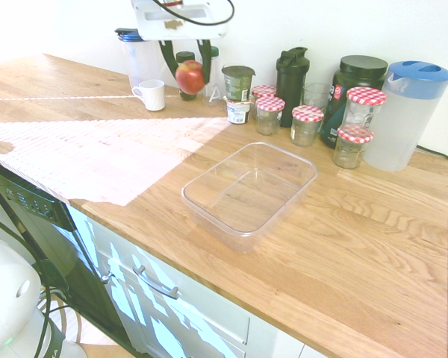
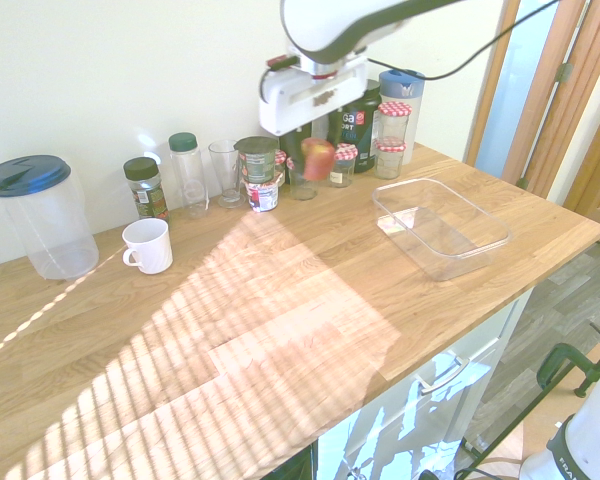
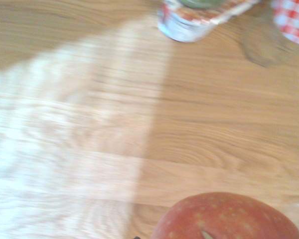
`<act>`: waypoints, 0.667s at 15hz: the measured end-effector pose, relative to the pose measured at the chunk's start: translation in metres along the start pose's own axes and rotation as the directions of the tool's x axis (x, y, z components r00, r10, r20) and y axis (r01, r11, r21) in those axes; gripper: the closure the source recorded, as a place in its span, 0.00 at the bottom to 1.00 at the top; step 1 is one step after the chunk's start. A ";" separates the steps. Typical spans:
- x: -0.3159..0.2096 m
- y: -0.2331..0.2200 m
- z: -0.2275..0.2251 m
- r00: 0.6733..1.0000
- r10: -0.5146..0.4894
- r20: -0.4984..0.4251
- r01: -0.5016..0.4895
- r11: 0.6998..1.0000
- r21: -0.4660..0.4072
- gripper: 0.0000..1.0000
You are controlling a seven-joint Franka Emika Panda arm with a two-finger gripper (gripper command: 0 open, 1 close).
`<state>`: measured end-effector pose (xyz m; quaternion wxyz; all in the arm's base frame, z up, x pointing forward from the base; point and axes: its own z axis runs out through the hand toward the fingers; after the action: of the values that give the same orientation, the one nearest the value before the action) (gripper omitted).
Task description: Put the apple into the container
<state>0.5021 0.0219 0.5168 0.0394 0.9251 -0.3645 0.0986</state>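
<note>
The red apple with yellowish patches hangs above the wooden counter, held between the dark fingers of my gripper. The second exterior view shows the apple under the white hand, in front of the row of jars. It also fills the bottom of the wrist view as a red, speckled apple. The container, a shallow clear plastic tray, stands empty on the counter, to the right of and nearer than the apple in the first exterior view. In the second exterior view the container lies near the counter's right end.
Along the wall stand jars with red-checked lids, a black shaker bottle, a dark tub, a blue-lidded pitcher, a yoghurt pot and a white mug. A second pitcher stands at the far end.
</note>
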 end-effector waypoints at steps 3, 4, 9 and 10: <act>0.025 0.072 0.019 0.996 0.084 -0.012 -0.085 0.994 -0.067 1.00; 0.030 0.089 0.025 0.995 0.102 -0.005 -0.102 0.992 -0.073 1.00; 0.047 0.150 0.081 0.989 0.145 0.020 -0.142 0.985 -0.100 1.00; 0.050 0.159 0.091 0.988 0.150 0.036 -0.145 0.984 -0.106 1.00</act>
<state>0.4435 -0.1411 0.4383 0.0718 0.8942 -0.4374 0.0619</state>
